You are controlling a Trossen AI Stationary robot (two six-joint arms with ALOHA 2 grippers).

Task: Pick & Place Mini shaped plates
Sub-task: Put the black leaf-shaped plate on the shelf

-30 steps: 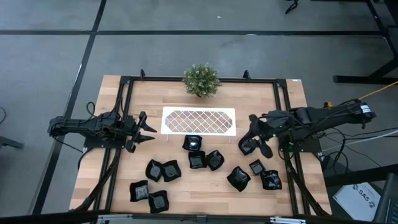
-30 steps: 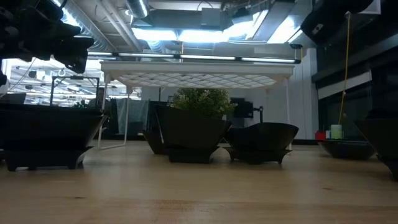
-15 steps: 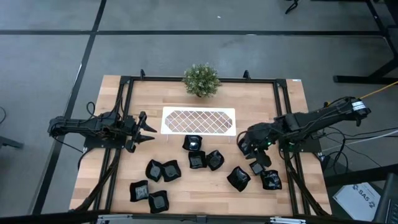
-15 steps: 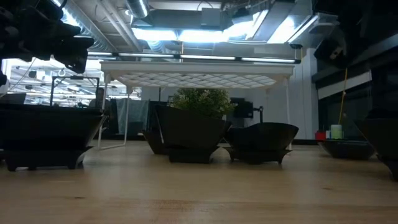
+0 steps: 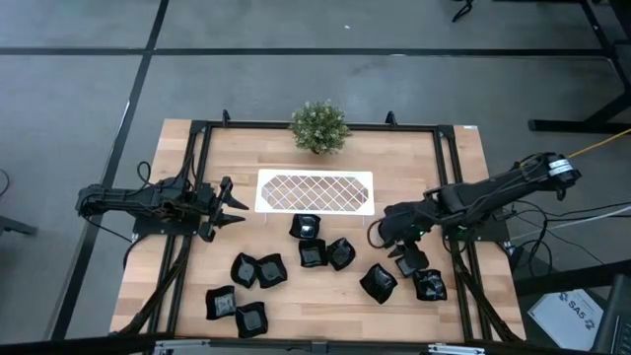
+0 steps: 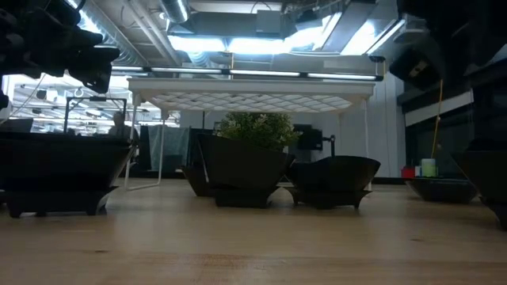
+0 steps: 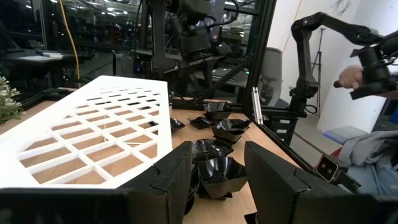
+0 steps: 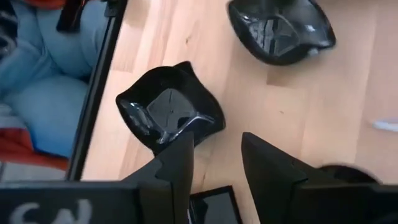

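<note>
Several mini shaped plates, black and glossy, rest bottoms down on the wooden table: one group (image 5: 313, 253) in the middle, another (image 5: 245, 268) at the near left, a third (image 5: 430, 286) at the near right. My right gripper (image 8: 217, 177) hangs open above the near-right group, tipped down. A small square plate (image 8: 211, 208) lies just below its fingers, a wavy-rimmed plate (image 8: 171, 115) ahead of them. In the high view that gripper (image 5: 399, 245) is left of the right rail. My left gripper (image 5: 232, 205) waits open at the table's left, level, beside the white tray (image 7: 93, 130).
The white lattice tray (image 5: 315, 191) stands on thin legs at the middle far side, a green potted plant (image 5: 318, 125) behind it. Black frame rails (image 5: 463, 286) run along the table's sides. A person in blue (image 8: 43, 74) sits beyond the table's near edge.
My right gripper has come down and reached farther toward the table's near edge, tipping more steeply downward over the near-right plates. Its fingers stay equally apart. No plate has moved.
</note>
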